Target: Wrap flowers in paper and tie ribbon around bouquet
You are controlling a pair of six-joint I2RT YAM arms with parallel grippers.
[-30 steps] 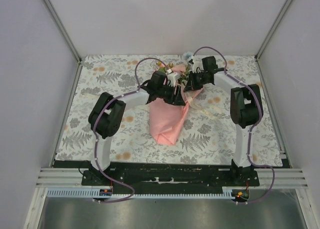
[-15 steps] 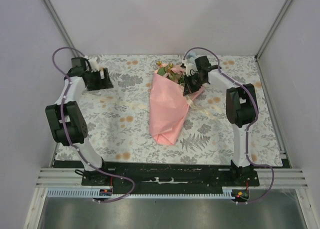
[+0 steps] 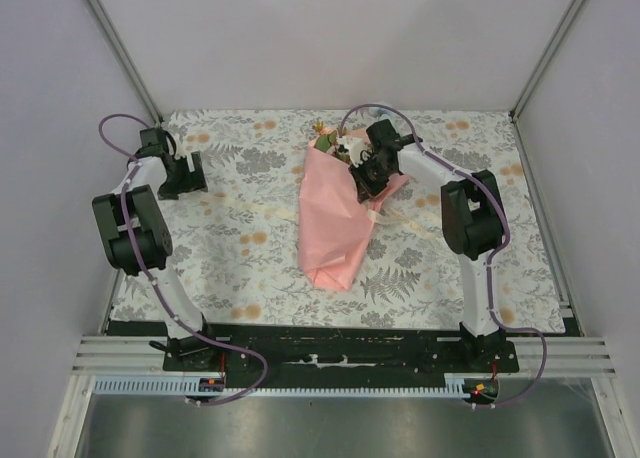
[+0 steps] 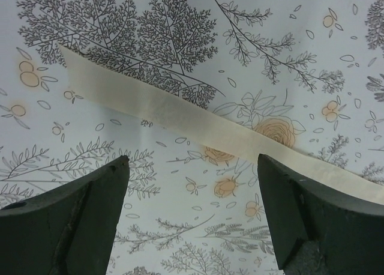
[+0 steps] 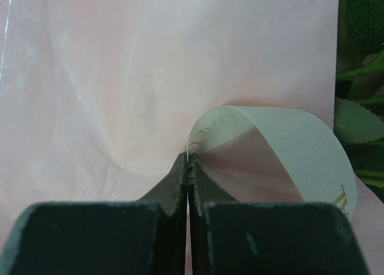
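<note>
Left tool [image 4: 192, 167] — released, jaws apart, swung from bouquet [image 3: 335, 218] to desk's [image 3: 250, 278] far-left corner, above loose ribbon [image 4: 180, 116]. Right tool [image 5: 188, 164] — pinching ribbon loop at bouquet, mid-desk. Knot likely unfinished.

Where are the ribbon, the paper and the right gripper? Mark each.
ribbon [image 4: 180, 116], left wrist view, middle of the flat strip.
paper [image 3: 335, 218], top view, middle of the cone.
right gripper [image 5: 189, 161], right wrist view, shut fingertips pinching the ribbon loop.
</note>
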